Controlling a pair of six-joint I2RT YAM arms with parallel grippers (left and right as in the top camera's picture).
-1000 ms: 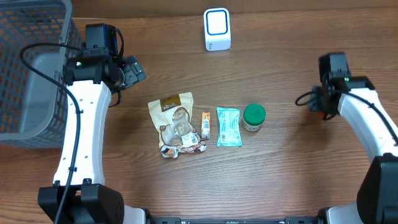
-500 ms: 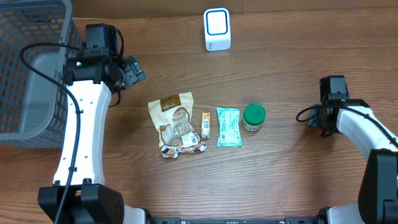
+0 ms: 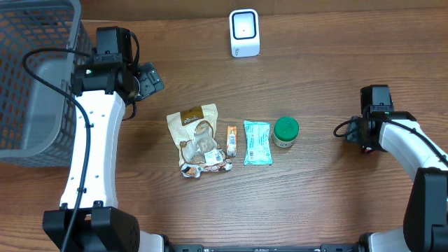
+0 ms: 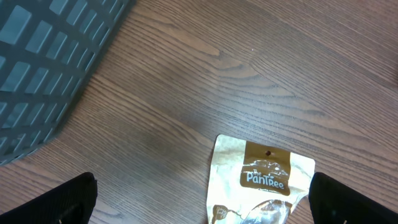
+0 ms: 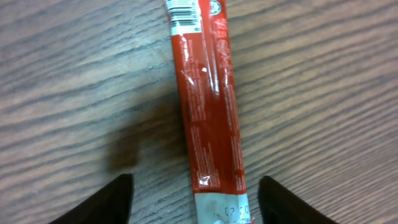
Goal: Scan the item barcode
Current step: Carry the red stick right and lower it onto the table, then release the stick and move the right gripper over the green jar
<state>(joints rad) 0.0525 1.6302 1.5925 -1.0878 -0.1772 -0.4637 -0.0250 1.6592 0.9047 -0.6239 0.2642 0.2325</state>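
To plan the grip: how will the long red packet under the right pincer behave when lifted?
The red packet looks thin and flat, so probably light, and may bend at its ends. Its glossy film shows glare, so it could slip. Lying flat on the table, it should not roll.

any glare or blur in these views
Right wrist: the glossy red stick packet shows white glare streaks and looks slightly soft. Left wrist: the beige printed pouch reads sharp; the grey mesh basket is sharp too. Overhead: evenly lit, crisp.
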